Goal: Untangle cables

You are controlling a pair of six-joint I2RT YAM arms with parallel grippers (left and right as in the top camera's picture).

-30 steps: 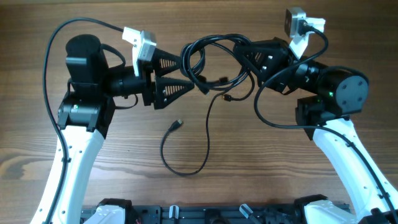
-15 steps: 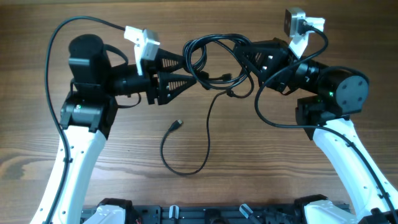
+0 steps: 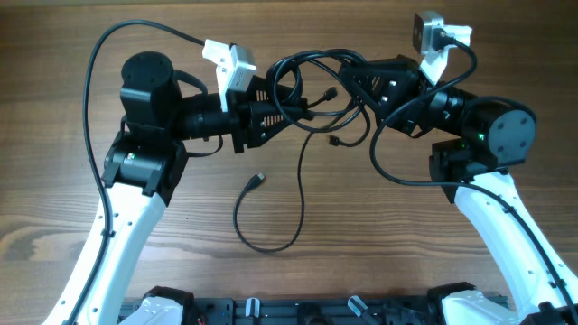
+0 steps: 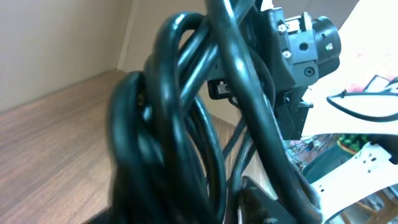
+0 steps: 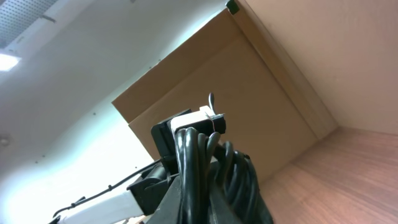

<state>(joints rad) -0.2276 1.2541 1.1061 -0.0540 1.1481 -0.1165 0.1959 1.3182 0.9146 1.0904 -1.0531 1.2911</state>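
Left gripper (image 3: 275,104) has pushed right into the cables (image 3: 312,65).

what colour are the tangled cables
Black: the cables show best in the left wrist view.

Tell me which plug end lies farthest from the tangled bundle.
The plug end lying alone on the table, at the tip of the long cord looping downward. The other plug ends sit up beside the bundle.

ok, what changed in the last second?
The left tool travelled right and narrowed onto the cables; one plug end flicked upward. The right tool kept its grip in place, and the loose tail on the table did not move.
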